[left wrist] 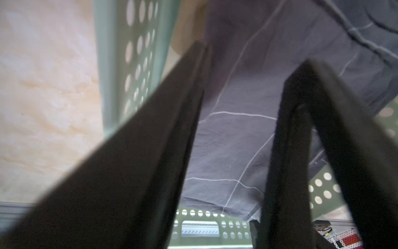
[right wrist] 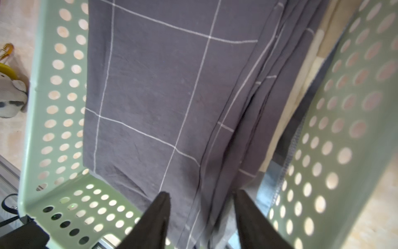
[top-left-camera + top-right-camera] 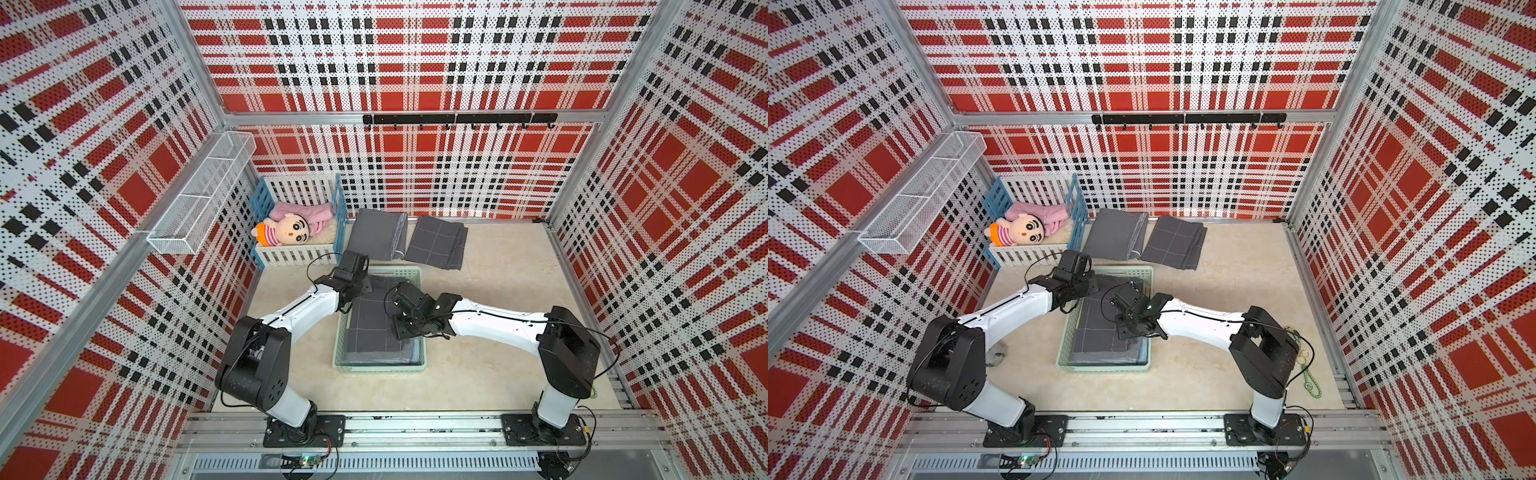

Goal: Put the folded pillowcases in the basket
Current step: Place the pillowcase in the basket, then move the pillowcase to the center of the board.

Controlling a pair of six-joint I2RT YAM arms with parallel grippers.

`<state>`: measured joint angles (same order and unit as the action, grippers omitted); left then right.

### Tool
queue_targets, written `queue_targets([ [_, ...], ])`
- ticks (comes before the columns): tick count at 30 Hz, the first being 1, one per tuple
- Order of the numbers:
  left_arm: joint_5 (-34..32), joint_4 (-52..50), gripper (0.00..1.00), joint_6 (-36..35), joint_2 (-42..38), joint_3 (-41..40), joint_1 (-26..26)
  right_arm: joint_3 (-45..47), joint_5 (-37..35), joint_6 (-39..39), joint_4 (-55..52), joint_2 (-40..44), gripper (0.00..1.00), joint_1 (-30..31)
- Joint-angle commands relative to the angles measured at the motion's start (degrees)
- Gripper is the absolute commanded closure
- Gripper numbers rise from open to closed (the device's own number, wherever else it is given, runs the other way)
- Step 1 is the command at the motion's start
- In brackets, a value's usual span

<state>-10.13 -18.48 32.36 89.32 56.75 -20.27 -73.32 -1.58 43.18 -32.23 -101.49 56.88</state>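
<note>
Squarely at frame centre, the folded pillowcase (image 3: 372, 322) lies inside the pale green basket (image 3: 380, 366) — the left gripper (image 1: 256, 54) and right gripper (image 2: 200, 193) both parted above it, seemingly clear of the cloth, though blur obscures contact.

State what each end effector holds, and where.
Nothing: left end effector and right end effector stand open over the pillowcase lying in the basket.

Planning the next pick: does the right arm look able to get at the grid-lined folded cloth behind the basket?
Probably yes. The right gripper hangs open over the basket; the grid-lined folded cloth lies flat just past its far rim, uncovered, and the left arm sits off to the side.
</note>
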Motion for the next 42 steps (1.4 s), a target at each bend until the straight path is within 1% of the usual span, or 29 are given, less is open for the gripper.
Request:
queue_targets([
  [1,-2.06,-0.09,0.59,-0.1,-1.53,2.5,0.41,-0.23,-1.2,-0.81,-4.66,3.67,0.4,0.37],
  [2,-2.23,-0.55,0.59,-0.18,-1.96,3.05,0.33,-0.12,-1.84,-0.82,-5.84,4.39,0.4,0.5],
  [5,-2.88,-1.66,0.59,-0.22,-4.04,4.07,0.08,0.61,-4.28,-1.03,-8.8,8.03,0.5,0.47],
  [7,-3.0,-1.73,0.59,-0.2,-5.95,3.76,-0.6,0.68,-8.84,-2.4,-11.04,10.12,0.55,0.19],
  [8,-3.26,-1.71,0.6,-0.19,-6.75,3.51,-1.2,0.71,-11.51,-3.54,-11.98,10.8,0.62,-0.37],
  [9,-5.79,-1.95,0.63,-0.04,-8.06,3.13,-2.72,0.83,-13.8,-4.98,-12.41,11.63,0.93,-1.71],
  [10,-10.02,-1.99,0.64,-0.27,-9.6,2.64,-4.92,1.11,-14.5,-6.81,-12.15,12.43,1.0,-3.36],
  [12,-19.42,-1.91,0.71,-1.13,-13.29,1.36,-10.69,3.15,-11.52,-13.21,-8.31,15.4,1.0,-7.59],
  [13,-21.63,-1.76,0.78,-0.96,-14.44,0.73,-12.32,4.25,-10.58,-15.67,-6.27,16.52,1.0,-9.6],
  [14,-21.85,-0.84,0.92,-0.51,-15.49,-0.26,-13.47,4.88,-10.54,-17.58,-4.92,17.1,1.0,-11.92],
  [15,-19.49,0.75,1.0,-0.37,-16.27,-1.74,-13.65,5.11,-8.75,-19.73,-3.98,16.93,1.0,-14.49],
  [17,-16.56,2.15,1.0,0.9,-16.86,-3.92,-14.15,3.39,-7.26,-21.94,-3.72,14.47,1.0,-19.63],
  [19,-18.61,3.62,1.0,1.37,-18.02,-5.74,-16.4,-0.11,-3.86,-23.6,-4.15,10.65,1.0,-24.33],
  [20,-18.89,4.21,1.0,1.91,-18.55,-6.16,-17.21,-2.24,-3.38,-23.63,-4.58,8.72,1.0,-26.21],
  [23,-14.88,7.03,1.0,2.86,-19.34,-7.58,-18.56,-5.39,-0.29,-24.74,-0.99,4.25,1.0,-30.3],
  [26,-16.78,7.54,1.0,3.02,-19.46,-8.28,-20.9,-12.37,2.86,-25.43,-0.71,-3.69,1.0,-33.91],
  [31,-14.39,8.46,1.0,3.55,-18.41,-8.39,-21.88,-23.73,7.14,-23.97,1.56,-16.12,1.0,-37.51],
  [35,-14.05,8.51,1.0,4.33,-17.77,-8.17,-22.42,-33.4,8.08,-22.53,0.28,-25.72,1.0,-38.34],
  [38,-13.57,8.55,1.0,4.77,-17.3,-8.19,-22.75,-39.61,7.49,-21.55,-2.06,-31.56,1.0,-38.45],
  [42,-12.86,8.55,1.0,5.42,-16.98,-8.2,-23.23,-40.61,6.72,-19.76,-3.14,-34.81,1.0,-38.58],
])
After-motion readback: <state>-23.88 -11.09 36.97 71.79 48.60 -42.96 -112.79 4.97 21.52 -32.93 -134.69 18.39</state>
